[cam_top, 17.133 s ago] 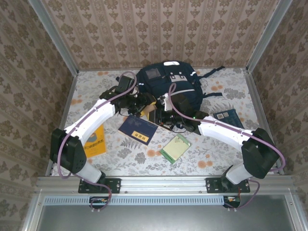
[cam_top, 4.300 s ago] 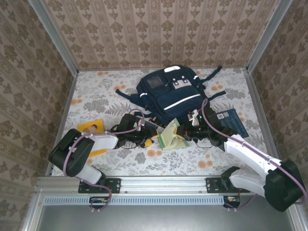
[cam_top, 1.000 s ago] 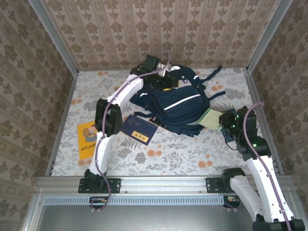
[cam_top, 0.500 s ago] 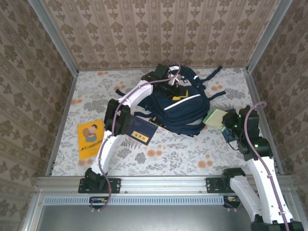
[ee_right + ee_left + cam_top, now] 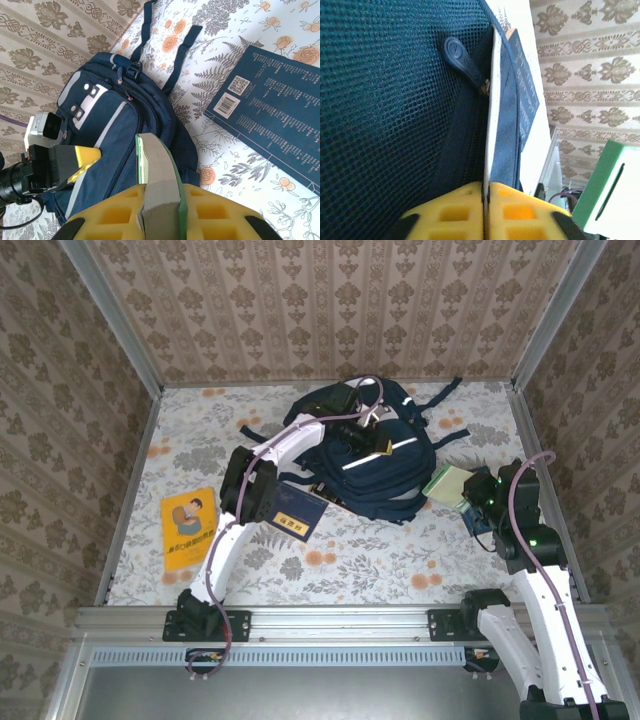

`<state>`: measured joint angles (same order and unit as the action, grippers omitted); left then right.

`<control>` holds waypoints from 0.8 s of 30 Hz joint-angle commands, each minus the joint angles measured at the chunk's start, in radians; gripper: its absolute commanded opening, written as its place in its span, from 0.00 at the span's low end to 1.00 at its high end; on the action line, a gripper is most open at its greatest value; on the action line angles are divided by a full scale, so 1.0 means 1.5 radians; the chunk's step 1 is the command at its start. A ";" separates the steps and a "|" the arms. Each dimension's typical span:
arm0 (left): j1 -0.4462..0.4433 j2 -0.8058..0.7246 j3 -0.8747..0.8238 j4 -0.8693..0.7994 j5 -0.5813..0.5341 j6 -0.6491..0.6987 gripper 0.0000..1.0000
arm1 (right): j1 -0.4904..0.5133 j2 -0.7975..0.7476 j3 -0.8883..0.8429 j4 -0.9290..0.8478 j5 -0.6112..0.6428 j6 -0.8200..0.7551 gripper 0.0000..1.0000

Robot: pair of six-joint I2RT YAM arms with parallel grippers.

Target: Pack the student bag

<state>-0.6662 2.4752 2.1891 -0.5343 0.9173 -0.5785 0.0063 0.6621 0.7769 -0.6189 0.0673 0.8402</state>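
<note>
The student bag (image 5: 392, 483), navy with white stripes, lies at the middle back of the table. My left gripper (image 5: 379, 445) sits on top of it. In the left wrist view this gripper (image 5: 485, 200) is shut on a thin white-edged fold of the bag (image 5: 395, 90), just below a dark zip pull (image 5: 462, 58). My right gripper (image 5: 162, 207) is shut on a thick green-covered book (image 5: 161, 165), which it holds upright just right of the bag (image 5: 107, 130). From above, the book (image 5: 446, 481) hangs at the bag's right side.
A dark blue book (image 5: 292, 511) lies left of the bag beside the left arm's elbow. A yellow book (image 5: 188, 528) rests near the left wall. Another dark blue book (image 5: 272, 107) lies face down right of the bag. The bag's straps (image 5: 442, 392) trail toward the back right corner.
The left gripper slid to the right across the bag and closed on the bag's fold. The right gripper with the green book shifted to the right and has since held still.
</note>
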 commanded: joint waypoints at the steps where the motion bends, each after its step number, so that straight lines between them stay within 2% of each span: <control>1: 0.005 0.000 0.047 -0.016 0.013 0.001 0.00 | -0.004 -0.014 0.001 0.012 -0.009 0.000 0.00; 6: 0.039 -0.028 0.105 0.008 0.034 -0.056 0.00 | -0.004 -0.025 0.016 -0.002 0.003 -0.003 0.00; 13: 0.105 -0.079 0.125 0.163 0.045 -0.196 0.00 | -0.004 -0.030 0.001 0.028 -0.016 0.023 0.00; 18: 0.129 -0.074 0.111 0.296 0.065 -0.311 0.00 | -0.004 -0.001 -0.044 0.163 -0.099 0.083 0.00; 24: 0.135 -0.070 0.106 0.376 0.072 -0.384 0.00 | -0.004 0.115 -0.091 0.393 -0.196 0.234 0.00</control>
<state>-0.4660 2.4340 2.3306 -0.1528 0.9855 -1.0534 0.0044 0.7727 0.6628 -0.2916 -0.1154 1.0389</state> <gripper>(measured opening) 0.044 0.169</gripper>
